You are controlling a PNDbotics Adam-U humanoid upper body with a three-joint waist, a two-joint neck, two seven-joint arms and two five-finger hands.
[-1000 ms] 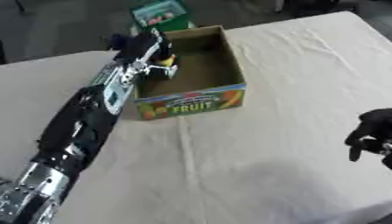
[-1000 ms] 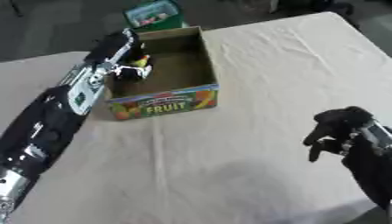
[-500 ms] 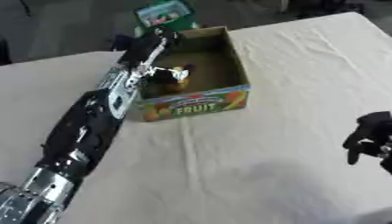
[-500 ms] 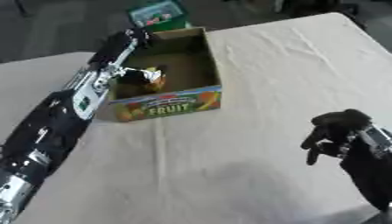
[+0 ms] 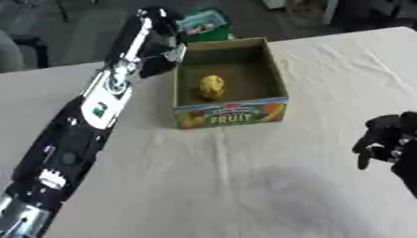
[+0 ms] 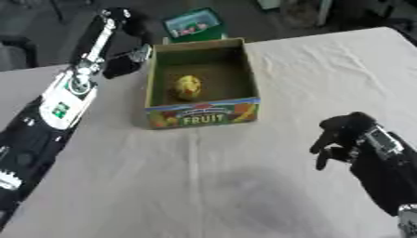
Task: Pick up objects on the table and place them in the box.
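Fruit point(image 5: 211, 87) in box point(image 5: 274, 79), apart from fingers point(image 6: 134, 55).

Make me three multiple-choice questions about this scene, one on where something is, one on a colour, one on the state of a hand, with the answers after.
1. Where is the small rounded object? A on the tablecloth; B inside the box; C in the right hand.
2. What colour is it? A yellow; B blue; C red.
3. How is the right hand? A curled, holding nothing; B pinching the box wall; C flat on the box.

Answers: 1 B, it lies on the box floor. 2 A, it shows yellow against the brown floor. 3 A, its fingers curl over the bare cloth, clear of the box.
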